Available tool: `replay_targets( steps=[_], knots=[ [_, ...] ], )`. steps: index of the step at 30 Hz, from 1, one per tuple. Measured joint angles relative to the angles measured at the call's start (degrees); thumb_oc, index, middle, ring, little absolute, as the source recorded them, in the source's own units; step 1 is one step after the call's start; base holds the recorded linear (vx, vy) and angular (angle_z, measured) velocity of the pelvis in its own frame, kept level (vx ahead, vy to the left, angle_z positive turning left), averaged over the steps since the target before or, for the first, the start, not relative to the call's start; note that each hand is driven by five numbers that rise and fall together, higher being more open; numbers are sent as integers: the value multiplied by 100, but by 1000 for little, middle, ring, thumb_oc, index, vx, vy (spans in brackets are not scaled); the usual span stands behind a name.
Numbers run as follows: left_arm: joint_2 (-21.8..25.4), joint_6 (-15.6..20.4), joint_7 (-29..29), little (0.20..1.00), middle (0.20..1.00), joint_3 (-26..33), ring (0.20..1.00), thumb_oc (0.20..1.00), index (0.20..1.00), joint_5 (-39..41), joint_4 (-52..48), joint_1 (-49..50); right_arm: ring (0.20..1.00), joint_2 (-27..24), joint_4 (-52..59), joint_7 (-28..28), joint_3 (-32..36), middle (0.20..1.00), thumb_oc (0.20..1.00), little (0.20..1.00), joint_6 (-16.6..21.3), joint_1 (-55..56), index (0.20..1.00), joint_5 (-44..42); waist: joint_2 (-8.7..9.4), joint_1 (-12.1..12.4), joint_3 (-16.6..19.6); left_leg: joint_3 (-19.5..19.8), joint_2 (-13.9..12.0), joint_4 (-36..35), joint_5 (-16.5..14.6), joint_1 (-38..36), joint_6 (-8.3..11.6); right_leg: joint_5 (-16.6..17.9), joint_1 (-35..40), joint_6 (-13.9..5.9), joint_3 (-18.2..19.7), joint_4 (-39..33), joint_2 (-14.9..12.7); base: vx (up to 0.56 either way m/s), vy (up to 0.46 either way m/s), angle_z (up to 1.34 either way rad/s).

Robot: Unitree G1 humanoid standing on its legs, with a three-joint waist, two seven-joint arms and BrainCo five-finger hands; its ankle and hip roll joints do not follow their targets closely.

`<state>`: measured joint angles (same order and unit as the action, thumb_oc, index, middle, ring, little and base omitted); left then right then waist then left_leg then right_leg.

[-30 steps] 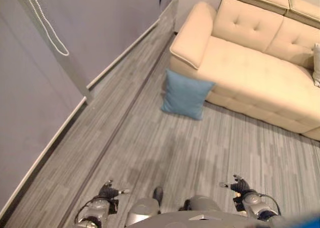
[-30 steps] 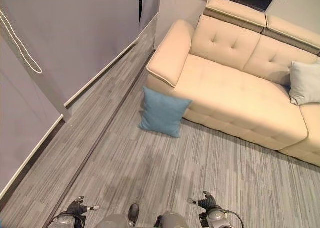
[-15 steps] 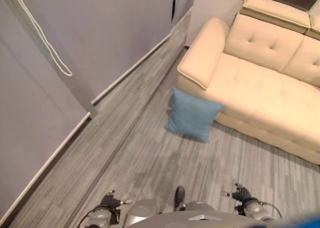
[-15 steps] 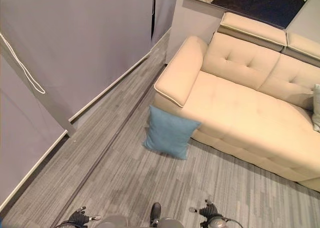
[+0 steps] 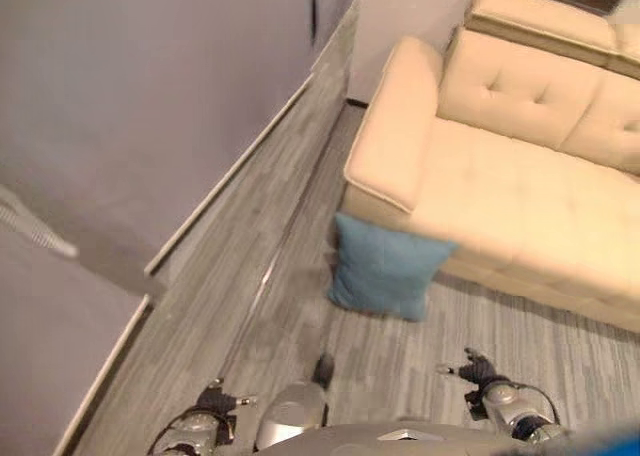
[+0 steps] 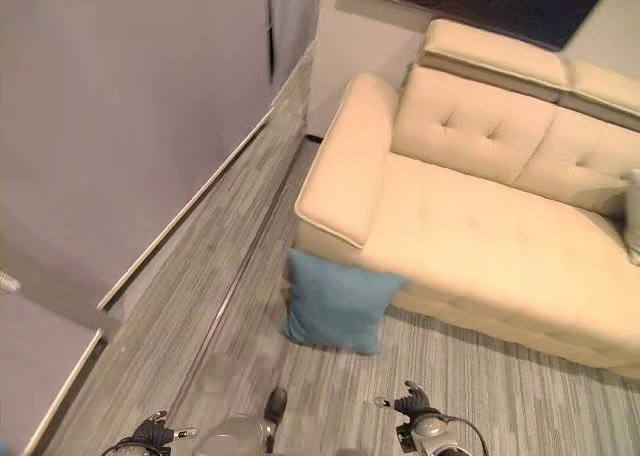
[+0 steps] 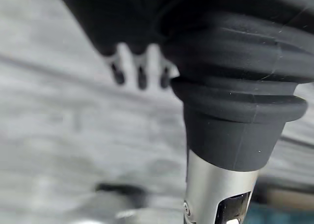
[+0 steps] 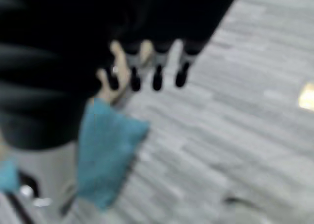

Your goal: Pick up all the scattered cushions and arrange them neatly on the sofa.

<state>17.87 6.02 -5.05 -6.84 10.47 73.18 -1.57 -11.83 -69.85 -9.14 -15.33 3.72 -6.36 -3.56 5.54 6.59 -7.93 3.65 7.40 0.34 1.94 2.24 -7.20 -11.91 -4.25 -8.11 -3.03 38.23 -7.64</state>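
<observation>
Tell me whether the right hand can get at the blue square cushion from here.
Probably not yet: the right hand hangs low, apart from the blue square cushion leaning on the sofa; bare floor lies between.

The camera has swung nearer the blue cushion point(image 5: 385, 268) and sofa point(image 5: 520, 186).

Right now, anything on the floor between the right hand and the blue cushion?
Nothing: bare grey floor separates the right hand from the blue cushion, which leans against the sofa front. Clearest in the right eye view.
</observation>
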Motion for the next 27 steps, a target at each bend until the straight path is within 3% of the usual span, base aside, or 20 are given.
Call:
replay_targets(
  steps=[3, 4, 5, 7, 8, 9, 11, 13, 14, 15, 16, 17, 18, 19, 20, 21, 25, 27],
  knots=[
    [35, -22, 7, 1000, 1000, -183, 1000, 1000, 1000, -44, 3, -278, 1000, -9, -66, -1, -84, 1000, 1000, 1000, -86, 20, 1000, 71, 36, 17, -7, -123, 85, 26, -124, -202, -72, -80, -506, -24, -258, 20, -125, 157, 15, -12],
    [18, -19, 7, 1000, 1000, -206, 1000, 1000, 1000, -45, 2, -267, 1000, -16, -54, -2, -84, 1000, 1000, 1000, -86, -18, 1000, 93, 40, 43, -2, -205, 55, -15, -115, -290, -63, -95, -513, 15, -444, -283, -185, 86, -66, -76],
    [-14, -33, 15, 1000, 1000, -215, 1000, 1000, 1000, -45, 9, -176, 1000, -26, 36, -4, -92, 1000, 1000, 1000, -80, -131, 1000, 117, -77, 142, -11, -512, 19, 20, -138, -333, -19, 41, -531, 135, -1063, -1551, -442, 139, -98, -85],
    [-23, -44, 18, 1000, 1000, -217, 1000, 1000, 1000, -45, 10, -177, 1000, -35, 74, -7, -89, 1000, 1000, 1000, -77, -293, 1000, 144, -116, 89, -35, -450, 11, 96, -177, -356, 23, 252, -595, 45, -1096, -2070, -459, 124, -76, -35],
    [-46, -33, 16, 1000, 1000, -219, 1000, 1000, 1000, -45, -7, -198, 1000, -54, 76, -4, -89, 1000, 1000, 1000, -86, -289, 1000, 164, -176, 88, -23, -458, -61, 114, -343, -382, 295, 421, -626, 77, -1207, -2264, -418, 156, -120, -8],
    [-24, -29, 18, 1000, 1000, -219, 1000, 1000, 1000, -46, -9, -161, 1000, -43, 105, -2, -90, 1000, 1000, 1000, -91, -304, 1000, 172, -217, 131, -49, -498, -42, 198, -346, -396, 297, 645, -613, 63, -1258, -2686, -332, 198, -163, -11],
    [-8, -36, 11, 1000, 1000, -215, 1000, 1000, 1000, -46, 6, -75, 1000, -87, 259, -3, -87, 1000, 1000, 1000, -79, -270, 1000, 199, -264, 29, -29, -457, -40, 206, -591, -495, 476, 731, -686, 50, -1105, -2524, -197, 151, -166, 11],
    [-3, -30, 4, 1000, 1000, -217, 1000, 1000, 1000, -46, -6, -62, 1000, -95, 240, -2, -88, 1000, 1000, 1000, -90, -197, 1000, 208, -280, 44, -7, -445, -35, 269, -676, -522, 555, 790, -724, 191, -1096, -2324, 30, 174, -248, 21],
    [-16, -26, 7, 1000, 1000, -223, 1000, 1000, 1000, -47, -6, -16, 1000, -149, 251, 1, -91, 1000, 1000, 1000, -90, -137, 1000, 209, -373, -14, 74, -324, -75, 335, -786, -505, 736, 746, -666, 564, -1275, -2252, 431, 130, -207, 25],
    [-28, -27, 5, 1000, 1000, -225, 1000, 1000, 1000, -47, -9, 52, 1000, -189, 248, -3, -90, 1000, 1000, 1000, -88, -122, 1000, 208, -304, 13, 114, -304, -64, 491, -828, -465, 938, 863, -572, 808, -1288, -2387, 610, 124, -220, 29],
    [-4, -25, 5, 1000, 1000, -218, 1000, 1000, 1000, -47, -7, 47, 1000, -194, 245, -5, -86, 1000, 1000, 1000, -87, -106, 1000, 205, -111, 60, 94, -223, 130, 903, -838, -266, 1357, 1064, -501, 1109, -1263, -2544, 608, 103, -218, 34],
    [155, -13, 14, 1000, 1000, -213, 1000, 1000, 1000, -48, -45, 13, 1000, -149, 255, -6, -60, 1000, 1000, 1000, -83, -114, 1000, 202, 403, 47, 5, -122, 455, 1715, -1078, 145, 757, 998, -484, 1340, -1118, -2609, 116, 86, -217, 42],
    [115, -12, 10, 1000, 1000, -220, 1000, 1000, 1000, -49, -173, -84, 1000, -258, 245, 4, 11, 1000, 1000, 1000, -82, -59, 1000, 198, 225, 85, 5, 311, -526, 1688, -1173, 401, 519, 796, -523, 1089, -1169, -2562, 392, 69, -212, 27],
    [110, -33, -11, 1000, 1000, -180, 1000, 1000, 1000, -48, -182, -20, 1000, -275, 254, -10, 6, 1000, 1000, 1000, -72, -128, 1000, 197, 231, 83, 44, 337, -752, 1145, -1179, 158, 918, 778, -573, 1092, -1125, -2491, 451, 54, -229, -1],
    [152, -55, -12, 1000, 1000, -159, 1000, 1000, 1000, -49, -153, 28, 1000, -255, 265, -9, -47, 1000, 1000, 1000, -77, -185, 1000, 173, 178, 59, -29, 307, -790, 986, -887, 35, 998, 879, -505, 1041, -1030, -2560, 401, 37, -210, -5],
    [74, -62, 4, 1000, 1000, -173, 1000, 1000, 1000, -50, -150, 86, 1000, -286, 315, -6, -76, 1000, 1000, 1000, -12, -165, 1000, 147, 49, -48, 7, 342, -879, 733, -864, -160, 1016, 976, -269, 894, -1029, -2838, 475, 18, -209, 2],
    [-3, -43, 11, 1000, 1000, -218, 1000, 1000, 1000, -49, -216, -53, 1000, -291, 255, -9, -70, 1000, 1000, 1000, 21, -178, 1000, 122, -42, -51, 37, 350, -960, 675, -863, -117, 1023, 983, -163, 941, -973, -3220, 603, -56, -150, -1],
    [-124, -34, 12, 1000, 1000, -218, 1000, 1000, 1000, -46, -215, -209, 1000, -329, 241, -12, -60, 1000, 1000, 1000, 19, -166, 1000, 84, -187, -104, -61, 350, -989, 941, -832, 79, 1074, 1048, -85, 1004, -1054, -3414, 660, -71, -90, 16]
  ],
)
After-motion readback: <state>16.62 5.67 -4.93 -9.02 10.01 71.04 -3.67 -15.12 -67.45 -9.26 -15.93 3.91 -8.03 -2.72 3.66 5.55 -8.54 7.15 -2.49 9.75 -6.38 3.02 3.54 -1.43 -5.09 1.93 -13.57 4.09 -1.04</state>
